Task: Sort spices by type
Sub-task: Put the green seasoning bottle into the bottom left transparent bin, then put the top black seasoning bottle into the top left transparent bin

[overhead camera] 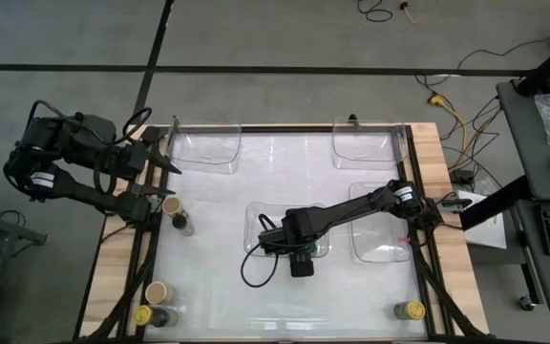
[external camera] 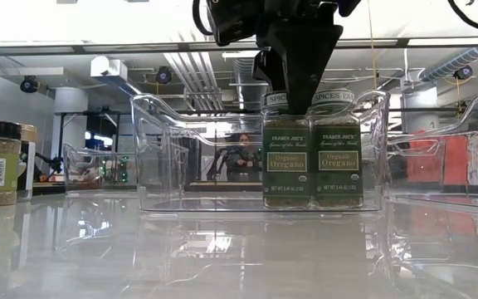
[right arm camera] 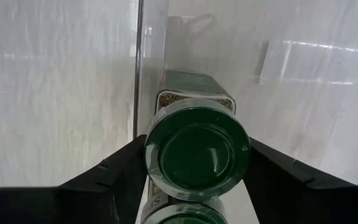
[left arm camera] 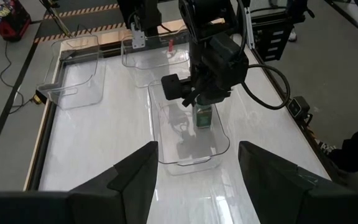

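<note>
Two green oregano jars [external camera: 314,149] stand touching inside the middle tray [external camera: 152,149]; the right gripper [right arm camera: 197,163] jaws clasp one jar's green lid [right arm camera: 196,154].

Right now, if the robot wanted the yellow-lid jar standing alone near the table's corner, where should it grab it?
Probably from straight above, fingers closing on opposite sides of the yellow-lid jar just below its lid. It stands upright and alone near the right front corner, so the round body is free all around. The right gripper is busy over the middle tray.
</note>
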Controlling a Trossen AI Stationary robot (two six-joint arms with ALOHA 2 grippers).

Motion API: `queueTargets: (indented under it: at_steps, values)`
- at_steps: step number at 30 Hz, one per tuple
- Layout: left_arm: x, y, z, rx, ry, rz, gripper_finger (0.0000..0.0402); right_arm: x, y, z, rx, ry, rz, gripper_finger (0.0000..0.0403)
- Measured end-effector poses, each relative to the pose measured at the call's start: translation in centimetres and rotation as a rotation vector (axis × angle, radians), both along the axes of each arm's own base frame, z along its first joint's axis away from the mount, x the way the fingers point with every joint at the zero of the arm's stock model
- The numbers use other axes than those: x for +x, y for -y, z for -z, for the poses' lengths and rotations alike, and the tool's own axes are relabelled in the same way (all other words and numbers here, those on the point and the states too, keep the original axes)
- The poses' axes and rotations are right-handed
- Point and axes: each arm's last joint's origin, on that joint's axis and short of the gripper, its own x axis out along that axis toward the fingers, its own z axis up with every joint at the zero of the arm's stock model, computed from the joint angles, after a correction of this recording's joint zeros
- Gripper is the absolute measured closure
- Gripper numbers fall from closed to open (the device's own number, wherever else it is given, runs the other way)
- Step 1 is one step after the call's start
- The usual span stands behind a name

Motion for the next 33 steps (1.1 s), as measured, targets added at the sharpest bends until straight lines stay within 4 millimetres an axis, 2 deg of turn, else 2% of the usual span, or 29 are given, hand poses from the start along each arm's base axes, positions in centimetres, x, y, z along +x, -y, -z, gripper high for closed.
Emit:
queueTargets:
  at_steps: [9, 14, 20, 23, 28, 33]
  values:
    - [-0.1, 0.0, 0.0, 0.0, 0.004, -0.001, 0.0194, 0.3, -0.2, -0.9, 0.009, 0.033, 0.009, 0.0123]
    - [-0.2, 0.0, 0.0, -0.001, 0.006, 0.0, 0.0194, 0.7, -0.3, -2.4, 0.025, 0.09, 0.023, 0.0092]
    - [-0.2, 0.0, 0.0, -0.002, 0.005, 0.001, 0.0194, 1.4, -0.4, -5.3, 0.066, 0.216, 0.096, 0.0064]
    - [-0.1, 0.1, 0.0, -0.042, -0.004, -0.001, 0.0194, 2.1, -0.5, -6.8, 0.099, 0.32, 0.127, 0.0058]
    - [0.6, 0.3, 0.3, -0.223, -0.055, -0.053, 0.0194, 3.1, -0.5, -8.7, 0.096, 0.49, 0.174, 0.0063]
    - [1.5, 0.6, 2.1, -0.285, -0.149, -0.004, 0.0194, 3.7, -0.5, -9.4, 0.056, 0.587, 0.214, 0.0071]
